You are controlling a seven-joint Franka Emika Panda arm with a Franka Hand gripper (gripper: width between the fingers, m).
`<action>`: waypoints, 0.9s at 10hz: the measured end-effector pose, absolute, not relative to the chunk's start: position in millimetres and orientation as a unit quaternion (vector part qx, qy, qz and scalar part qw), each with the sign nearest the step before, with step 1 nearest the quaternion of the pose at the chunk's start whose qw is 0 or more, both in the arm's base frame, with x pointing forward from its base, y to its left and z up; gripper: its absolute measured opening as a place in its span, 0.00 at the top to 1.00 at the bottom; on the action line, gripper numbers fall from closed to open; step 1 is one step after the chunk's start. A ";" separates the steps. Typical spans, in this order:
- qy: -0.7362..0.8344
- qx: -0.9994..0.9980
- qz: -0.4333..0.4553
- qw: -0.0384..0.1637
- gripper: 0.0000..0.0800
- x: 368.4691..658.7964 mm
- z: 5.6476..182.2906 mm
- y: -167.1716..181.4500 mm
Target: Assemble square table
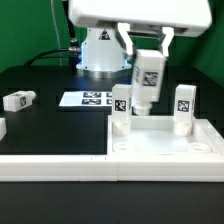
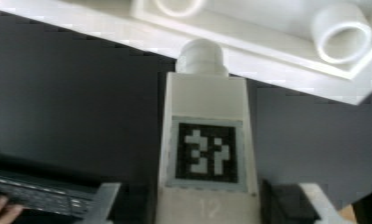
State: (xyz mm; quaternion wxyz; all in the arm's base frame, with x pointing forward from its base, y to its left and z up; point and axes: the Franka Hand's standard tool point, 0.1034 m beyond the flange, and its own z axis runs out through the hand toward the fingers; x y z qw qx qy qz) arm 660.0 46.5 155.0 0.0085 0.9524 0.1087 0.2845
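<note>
The white square table top (image 1: 165,148) lies at the front on the exterior view's right. Two white tagged legs stand upright in it, one (image 1: 120,108) on the left and one (image 1: 183,108) on the right. My gripper (image 1: 148,62) is shut on a third leg (image 1: 148,82) and holds it slightly tilted in the air between the two, above the top. In the wrist view the held leg (image 2: 206,120) runs between my fingers (image 2: 108,205), its rounded end toward the table top (image 2: 254,45) and its round hole (image 2: 337,42). My gripper (image 2: 211,205) grips the leg's end near its tag.
A loose leg (image 1: 18,100) lies on the black surface at the exterior view's left, and another (image 1: 2,128) shows at the left edge. The marker board (image 1: 88,98) lies flat behind. A long white bar (image 1: 50,166) edges the front. The robot base (image 1: 100,50) stands at the back.
</note>
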 end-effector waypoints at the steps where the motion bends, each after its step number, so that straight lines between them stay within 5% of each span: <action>1: 0.093 0.952 0.293 -0.005 0.64 668.4 163.4 64.7; 2: 0.081 0.950 0.301 -0.013 0.64 673.4 172.6 78.0; 6: 0.089 0.952 0.294 -0.006 0.64 668.7 163.8 69.9; 9: 0.097 0.952 0.289 -0.012 0.64 646.5 125.5 68.4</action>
